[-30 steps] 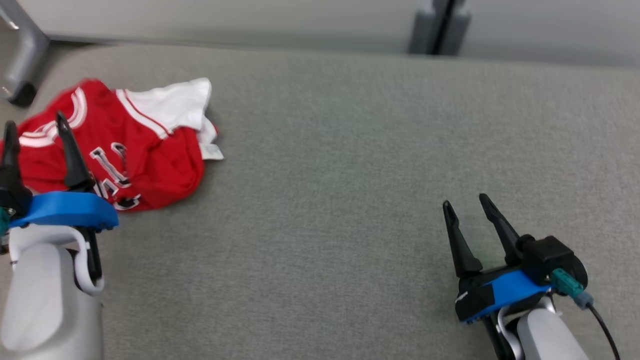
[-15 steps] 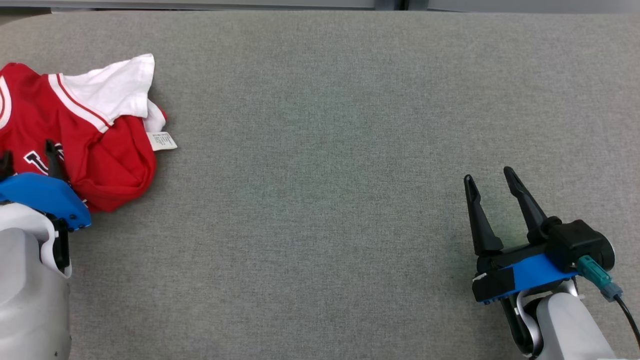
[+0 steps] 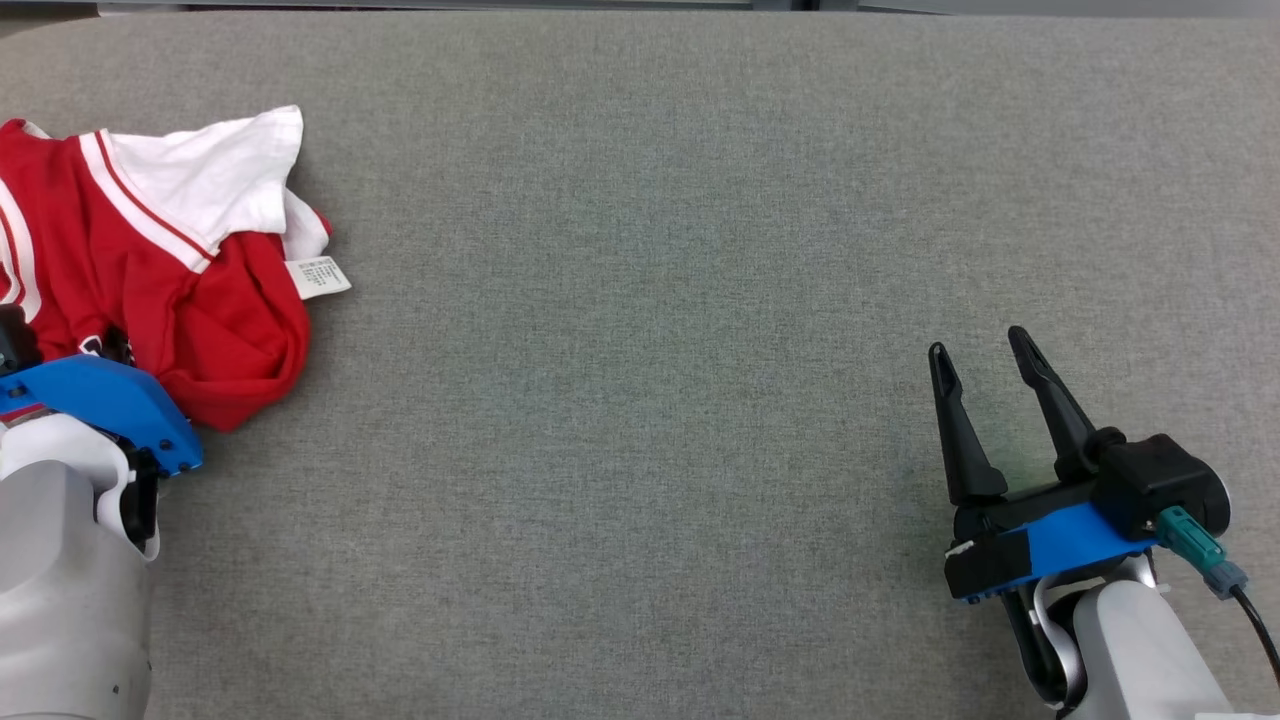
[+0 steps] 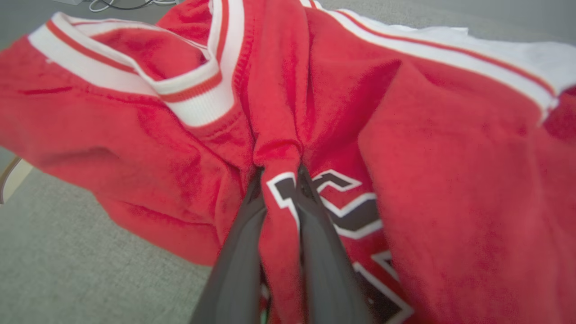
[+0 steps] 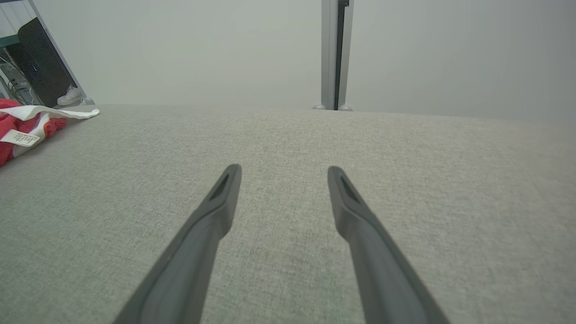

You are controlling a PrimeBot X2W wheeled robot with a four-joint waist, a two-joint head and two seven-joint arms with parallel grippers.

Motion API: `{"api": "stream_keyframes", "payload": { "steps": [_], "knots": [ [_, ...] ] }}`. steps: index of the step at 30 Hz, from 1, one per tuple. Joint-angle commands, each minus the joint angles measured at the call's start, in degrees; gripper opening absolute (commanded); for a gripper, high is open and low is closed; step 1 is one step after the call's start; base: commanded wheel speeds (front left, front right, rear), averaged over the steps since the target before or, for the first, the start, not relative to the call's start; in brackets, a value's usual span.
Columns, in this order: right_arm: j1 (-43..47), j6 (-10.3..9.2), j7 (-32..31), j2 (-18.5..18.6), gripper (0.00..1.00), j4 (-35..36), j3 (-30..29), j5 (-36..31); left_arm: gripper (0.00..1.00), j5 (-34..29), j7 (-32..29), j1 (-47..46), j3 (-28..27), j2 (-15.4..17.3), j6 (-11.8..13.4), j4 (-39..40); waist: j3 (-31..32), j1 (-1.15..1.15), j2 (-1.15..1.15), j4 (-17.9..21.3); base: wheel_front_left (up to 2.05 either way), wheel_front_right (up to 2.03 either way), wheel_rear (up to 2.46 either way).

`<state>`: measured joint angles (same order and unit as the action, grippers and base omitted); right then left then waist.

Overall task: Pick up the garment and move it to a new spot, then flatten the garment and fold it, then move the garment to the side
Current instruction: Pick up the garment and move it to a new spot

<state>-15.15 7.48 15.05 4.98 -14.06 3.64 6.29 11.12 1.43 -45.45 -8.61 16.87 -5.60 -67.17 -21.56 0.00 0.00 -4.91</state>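
The garment point(image 3: 210, 310) is a red jersey with white striped trim, a white sleeve and black lettering, lying crumpled at the far left of the grey table point(image 3: 640, 300). My left gripper point(image 4: 276, 168) is shut on a raised fold of the red cloth just above the lettering; the garment point(image 4: 427, 180) bunches up around the fingers. In the head view the left gripper point(image 3: 62, 345) is sunk into the cloth, with its fingertips mostly hidden. My right gripper point(image 3: 980, 342) hovers open at the lower right, far from the garment point(image 5: 18, 128), and the right gripper point(image 5: 283, 167) holds nothing.
A white care label point(image 3: 318, 277) sticks out at the garment's right edge. A grey post point(image 5: 334, 54) stands behind the table's far edge, and a dark box and a shoe point(image 5: 69, 95) sit on the floor beyond the left end.
The head camera has tilted down. My left gripper sank into the garment while open, then closed on a fold of red cloth. The right gripper stays open and barely moved.
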Motion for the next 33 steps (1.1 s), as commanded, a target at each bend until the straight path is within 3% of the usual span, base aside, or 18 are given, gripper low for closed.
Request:
{"api": "stream_keyframes", "payload": {
  "steps": [1,10,17,24,33],
  "knots": [
    [-0.5,0.03,0.2,0.0,1.0,-0.2,-0.1,0.4,0.0,0.0,0.9,-0.6,0.4,0.3,-0.1,-0.7,0.6,0.0,0.0,0.2,0.0,0.0,0.0],
    [1.0,0.03,0.2,-1.0,1.0,-0.1,0.0,1.3,0.0,-1.8,9.5,-2.9,2.9,2.3,-0.3,0.8,4.8,0.0,0.0,0.2,0.0,0.0,0.0],
    [2.2,0.03,0.2,-1.8,1.0,-0.6,0.4,2.0,0.0,-3.5,13.2,-5.7,5.2,2.7,-0.5,6.4,8.5,0.0,0.0,0.5,0.0,0.0,0.0],
    [3.8,0.03,0.2,-2.1,1.0,-0.7,0.6,3.3,0.0,-5.3,13.8,-7.5,8.4,1.9,-0.9,18.8,11.5,0.0,0.0,2.9,0.0,0.0,0.0],
    [4.1,0.03,0.2,-2.1,1.0,-0.9,2.1,7.4,0.0,-5.3,10.3,-8.4,13.9,0.6,-1.5,37.9,12.9,0.0,0.0,10.4,0.0,0.0,0.0]
  ]
}}
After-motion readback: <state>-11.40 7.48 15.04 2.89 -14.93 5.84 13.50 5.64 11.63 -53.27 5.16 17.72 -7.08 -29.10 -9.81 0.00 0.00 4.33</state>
